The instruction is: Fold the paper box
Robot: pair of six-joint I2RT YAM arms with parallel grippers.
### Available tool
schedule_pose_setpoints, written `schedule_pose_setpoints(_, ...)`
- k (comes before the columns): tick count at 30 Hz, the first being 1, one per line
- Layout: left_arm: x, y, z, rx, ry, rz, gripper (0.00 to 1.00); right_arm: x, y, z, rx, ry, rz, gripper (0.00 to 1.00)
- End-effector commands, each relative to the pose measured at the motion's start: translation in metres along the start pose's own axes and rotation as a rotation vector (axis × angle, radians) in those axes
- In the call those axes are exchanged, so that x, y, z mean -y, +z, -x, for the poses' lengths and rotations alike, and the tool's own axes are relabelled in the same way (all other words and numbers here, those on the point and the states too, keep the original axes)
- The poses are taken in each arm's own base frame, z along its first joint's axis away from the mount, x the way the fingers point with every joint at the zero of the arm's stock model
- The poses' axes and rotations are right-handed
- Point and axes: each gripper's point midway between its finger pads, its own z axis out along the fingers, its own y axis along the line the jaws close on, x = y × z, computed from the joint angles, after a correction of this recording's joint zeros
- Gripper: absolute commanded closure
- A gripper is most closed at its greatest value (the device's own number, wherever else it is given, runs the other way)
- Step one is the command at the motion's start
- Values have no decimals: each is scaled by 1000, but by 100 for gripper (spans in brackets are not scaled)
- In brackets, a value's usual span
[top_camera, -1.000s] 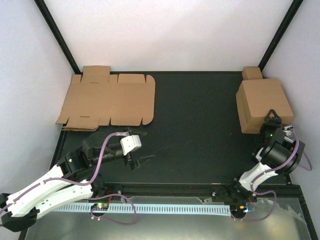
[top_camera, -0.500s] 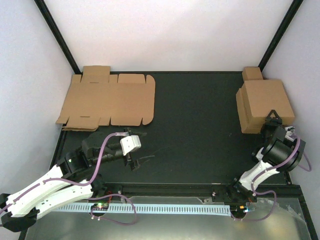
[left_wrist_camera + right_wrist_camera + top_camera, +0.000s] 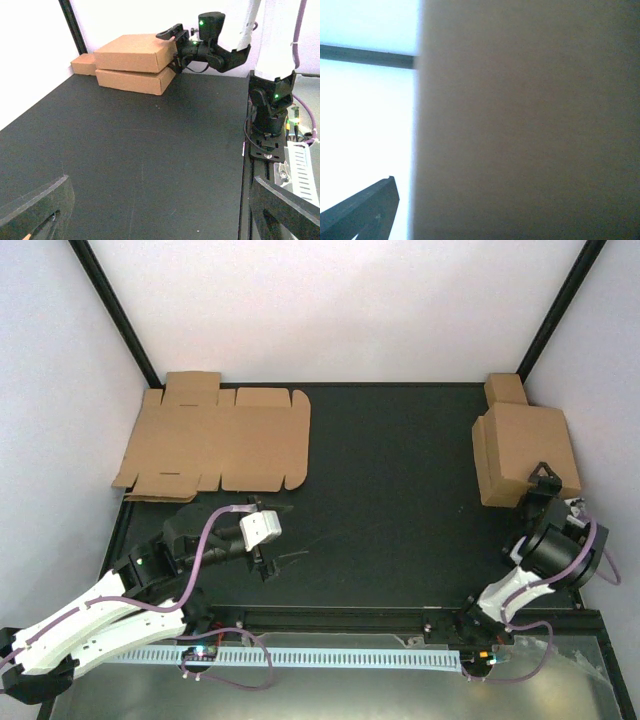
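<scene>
The paper box lies as a flat brown die-cut sheet (image 3: 215, 445) at the far left of the black table (image 3: 390, 480). Two folded brown boxes (image 3: 525, 448) are stacked at the far right, also seen in the left wrist view (image 3: 135, 62). My right gripper (image 3: 541, 478) stands at the near edge of the upper folded box (image 3: 137, 50), one finger above that edge and one below. In the right wrist view cardboard (image 3: 530, 125) fills most of the frame, and one finger (image 3: 370, 207) stands apart from it. My left gripper (image 3: 268, 565) hangs open and empty over the near-left table.
A much smaller oblong brown box (image 3: 505, 387) sits behind the stack in the far right corner. Black frame posts rise at both back corners. The right arm's base (image 3: 270, 115) and a white cable rail (image 3: 300, 655) line the near edge.
The right gripper's jaws have widened at the upper box's edge, and that box has shifted slightly. The left arm has not moved.
</scene>
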Motion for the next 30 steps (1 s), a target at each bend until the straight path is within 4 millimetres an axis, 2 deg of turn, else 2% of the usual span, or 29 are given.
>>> schedule_pose_setpoints(1, 0, -1, 3, 2, -6, -6, 1, 7, -10, 4, 29, -49, -109, 0)
schedule_pose_setpoints(3, 0, -1, 3, -1, -7, -8, 1, 10, -14, 7, 37, -81, -200, 0)
schedule_pose_setpoints(8, 1, -3, 4, 7, -7, -7, 1, 4, -27, 23, 74, -170, -397, 0)
schedule_pose_setpoints(14, 3, -3, 5, 6, -6, -20, 1, 21, -50, 31, 65, -165, -707, 0)
schedule_pose_setpoints(22, 2, -1, 2, -7, -13, -20, 1, 22, -65, 32, 13, -223, -857, 0)
schedule_pose_setpoints(26, 2, 1, 1, -14, -13, -19, 1, 25, -87, 41, 44, -251, -986, 0)
schedule_pose_setpoints(30, 1, 3, -1, -25, -14, -15, 1, 19, -102, 49, 85, -285, -1037, 0)
